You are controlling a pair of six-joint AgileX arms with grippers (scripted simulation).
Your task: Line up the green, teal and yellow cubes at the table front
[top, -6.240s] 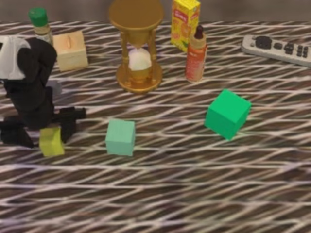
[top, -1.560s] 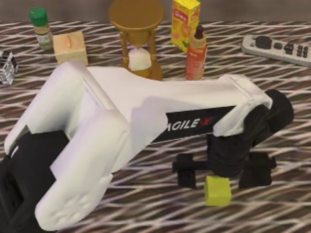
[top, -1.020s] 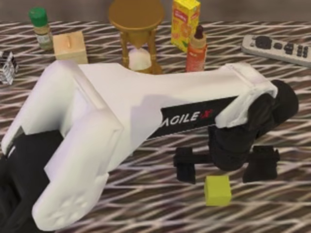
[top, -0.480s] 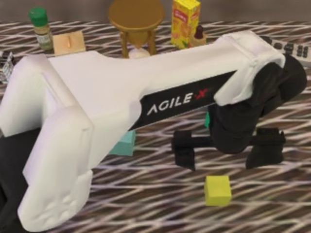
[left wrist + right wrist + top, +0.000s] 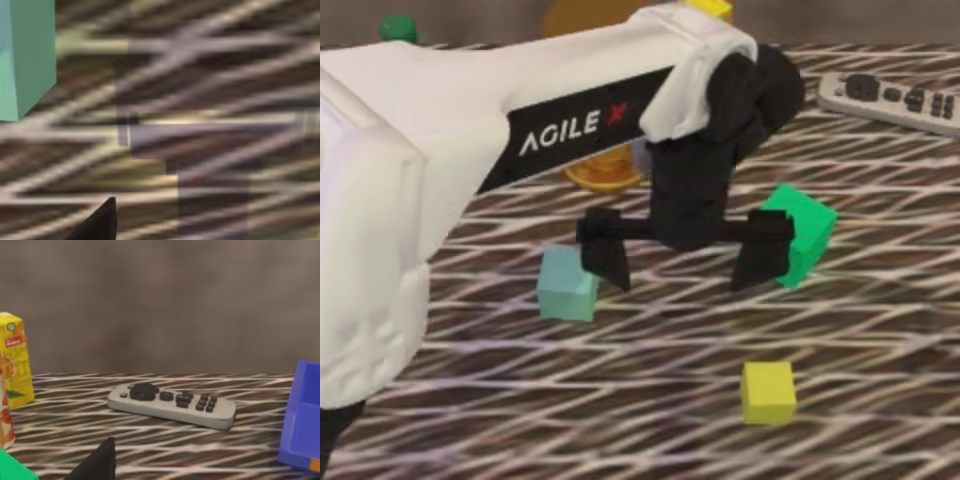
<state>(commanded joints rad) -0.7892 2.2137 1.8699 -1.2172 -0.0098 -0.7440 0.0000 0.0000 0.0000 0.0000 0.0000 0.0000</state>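
Observation:
The small yellow cube [image 5: 767, 392] sits alone near the table front, right of centre. My left gripper [image 5: 685, 260] hangs open and empty above the table [image 5: 650, 350], between the teal cube [image 5: 565, 287] on its left and the green cube [image 5: 807, 230] on its right. One of its fingers [image 5: 761, 249] overlaps the green cube's left edge. In the left wrist view the teal cube [image 5: 25, 55] fills a corner beside one dark fingertip [image 5: 100, 224]. My right arm is outside the top view; its wrist view shows one fingertip [image 5: 99, 462] and a corner of the green cube [image 5: 12, 469].
A grey remote [image 5: 890, 98] lies at the back right. The gold hourglass [image 5: 605, 175], a yellow carton [image 5: 12, 360] and a green-capped bottle [image 5: 398, 25] stand along the back, mostly behind my left arm. A blue container [image 5: 302, 415] shows in the right wrist view.
My left gripper opened off the yellow cube at the front right, rose, and swung back and leftward to between the teal and green cubes. The yellow cube stayed put.

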